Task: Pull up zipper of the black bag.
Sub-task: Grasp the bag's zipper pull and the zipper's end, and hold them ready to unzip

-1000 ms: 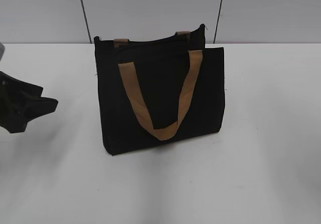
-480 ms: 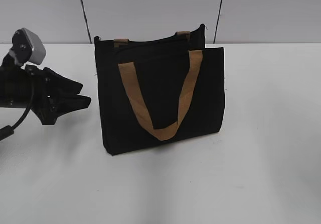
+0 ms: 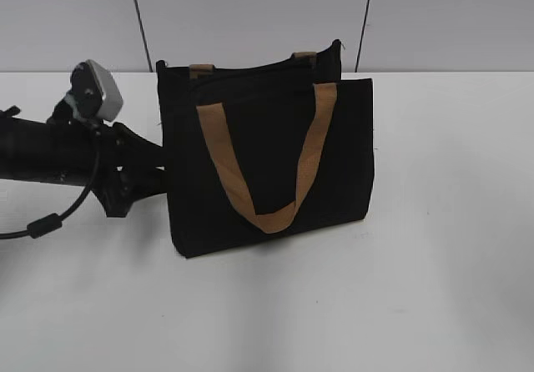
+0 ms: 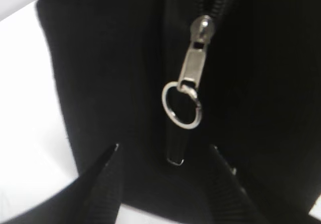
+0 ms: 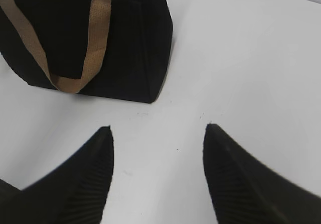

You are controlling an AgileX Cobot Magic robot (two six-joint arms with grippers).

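Note:
The black bag (image 3: pixel 267 163) stands upright mid-table, its tan handle (image 3: pixel 263 159) hanging down the front. My left gripper (image 3: pixel 154 176) is at the bag's left side, open. In the left wrist view its open gripper (image 4: pixel 164 148) points at the bag's side (image 4: pixel 100 73), where the zipper (image 4: pixel 178 143) runs with a silvery pull (image 4: pixel 193 63) and ring (image 4: pixel 181 105) just beyond the fingertips, untouched. My right gripper (image 5: pixel 158 128) is open and empty over bare table, the bag (image 5: pixel 100 38) lying further ahead on its left. The right gripper is out of the exterior view.
The white table (image 3: pixel 434 263) stretches around the bag, with a grey panelled wall (image 3: pixel 250 13) behind. The left arm and its cable (image 3: pixel 50 222) lie across the table's left part.
My left arm has moved right across the table, from the left edge up to the bag's left side. The bag has not moved.

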